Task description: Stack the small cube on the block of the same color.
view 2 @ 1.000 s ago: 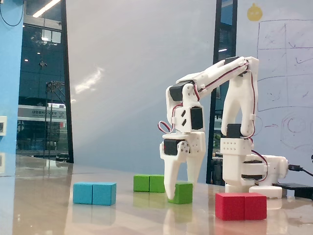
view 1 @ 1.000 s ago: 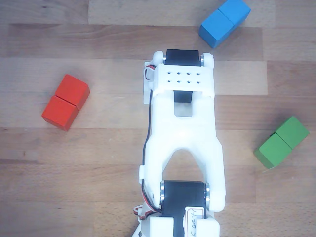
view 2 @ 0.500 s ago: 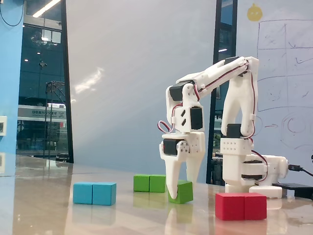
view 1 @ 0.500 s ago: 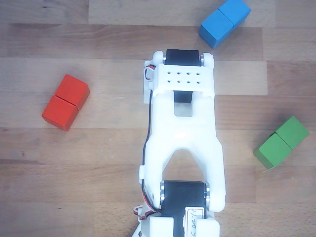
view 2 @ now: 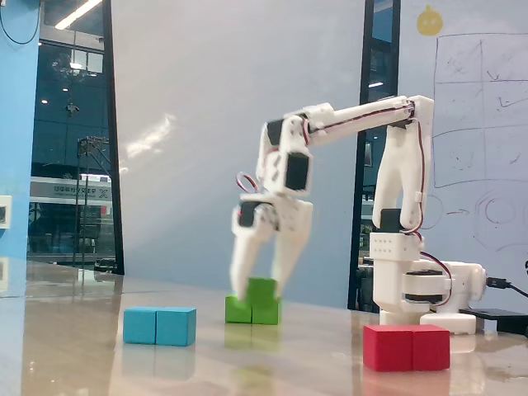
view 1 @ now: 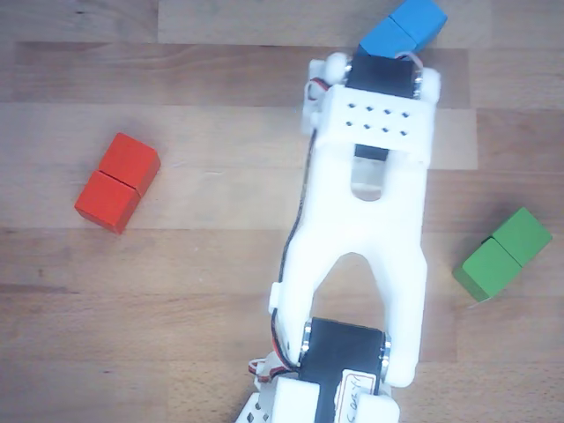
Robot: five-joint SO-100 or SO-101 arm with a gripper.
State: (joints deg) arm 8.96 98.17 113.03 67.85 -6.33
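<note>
In the fixed view the small green cube (view 2: pixel 262 289) is held in front of the green block (view 2: pixel 238 312), apart from it. My gripper (view 2: pixel 260 294) hangs there, blurred. Its two fingers (view 2: pixel 242 268) stand apart, one on each side of the cube, and they grip it. In the other view the green block (view 1: pixel 487 269) lies at the right, apart from the arm (view 1: pixel 370 203), which points toward the top edge. The gripper is hidden under the wrist there. I cannot see the cube in that view.
A blue double block (view 1: pixel 404 28) (view 2: pixel 160 325) lies just beyond the wrist. A red double block (view 1: pixel 117 181) (view 2: pixel 407 347) lies on the wooden table (view 1: pixel 203 291). The arm's base (view 2: pixel 417 289) stands behind the red block in the fixed view.
</note>
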